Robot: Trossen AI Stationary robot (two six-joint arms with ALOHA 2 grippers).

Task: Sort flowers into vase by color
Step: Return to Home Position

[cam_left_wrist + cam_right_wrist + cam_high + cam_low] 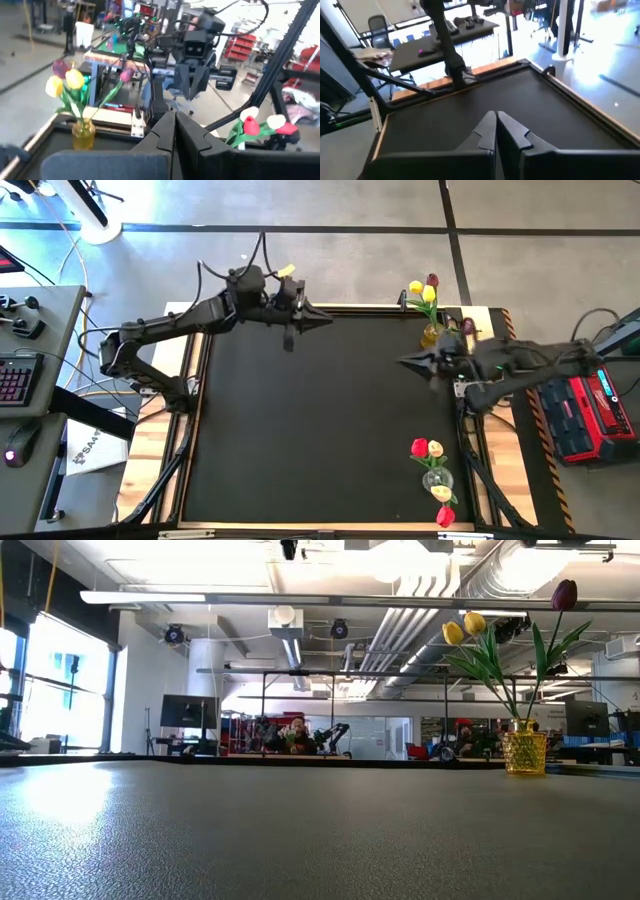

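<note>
A yellow glass vase stands at the table's far right with two yellow tulips and two dark maroon ones; the low view shows the same vase upright on its base. A clear vase at the near right holds red and pale tulips. My left gripper hangs shut over the table's far edge, pointing right, with nothing in it. My right gripper is also shut and bare, above the mat just nearer than the yellow vase, pointing left.
A black mat covers the table inside a wooden rim. A red case lies off the table's right side. A keyboard and a mouse sit on a desk to the left. People and benches show in the room beyond.
</note>
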